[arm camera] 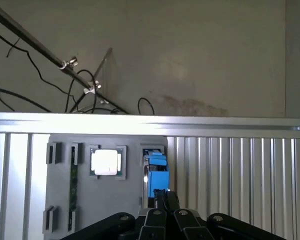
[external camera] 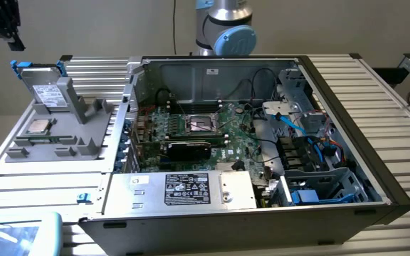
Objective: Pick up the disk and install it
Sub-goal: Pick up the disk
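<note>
The disk [external camera: 46, 87] stands on edge in a slot of the grey fixture [external camera: 66, 141], its white label showing and a bright blue carrier bracket around it. The wrist view looks down on the disk's blue top edge [arm camera: 155, 170] in that slot. My gripper [external camera: 2, 28] hangs high above the fixture, at the exterior view's upper left and well clear of the disk. In the wrist view the black fingertips [arm camera: 165, 196] are pressed together with nothing between them, just short of the blue bracket.
A small square silver CPU chip [external camera: 38, 126] [arm camera: 106, 162] lies in the fixture beside the disk. The open computer case [external camera: 337, 85] stands to the exterior view's right, with a blue-trimmed drive bay [external camera: 330, 186], a power supply box [external camera: 183, 189] and cables inside. All of it rests on a ribbed metal table [external camera: 41, 181].
</note>
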Available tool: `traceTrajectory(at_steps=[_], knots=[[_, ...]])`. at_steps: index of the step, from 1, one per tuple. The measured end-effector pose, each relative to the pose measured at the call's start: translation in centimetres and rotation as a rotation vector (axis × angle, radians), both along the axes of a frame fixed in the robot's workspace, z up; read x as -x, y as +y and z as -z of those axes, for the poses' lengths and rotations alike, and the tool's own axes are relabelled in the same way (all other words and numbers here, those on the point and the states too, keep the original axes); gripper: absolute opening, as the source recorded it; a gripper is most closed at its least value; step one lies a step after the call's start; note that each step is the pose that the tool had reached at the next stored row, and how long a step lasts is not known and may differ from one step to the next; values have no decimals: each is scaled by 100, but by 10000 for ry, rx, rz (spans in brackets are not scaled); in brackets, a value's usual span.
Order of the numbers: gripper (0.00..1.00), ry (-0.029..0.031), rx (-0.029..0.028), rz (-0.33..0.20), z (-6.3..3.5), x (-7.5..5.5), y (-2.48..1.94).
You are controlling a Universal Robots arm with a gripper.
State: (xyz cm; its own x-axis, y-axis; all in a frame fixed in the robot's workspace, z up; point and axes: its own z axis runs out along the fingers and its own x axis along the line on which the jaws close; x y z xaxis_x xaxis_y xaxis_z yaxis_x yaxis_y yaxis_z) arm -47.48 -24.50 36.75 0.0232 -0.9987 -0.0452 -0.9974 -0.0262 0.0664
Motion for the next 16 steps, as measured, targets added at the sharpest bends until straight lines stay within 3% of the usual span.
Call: traceTrajectory(at_steps=[16], knots=[[11, -3, -7, -51, 1, 0, 0]])
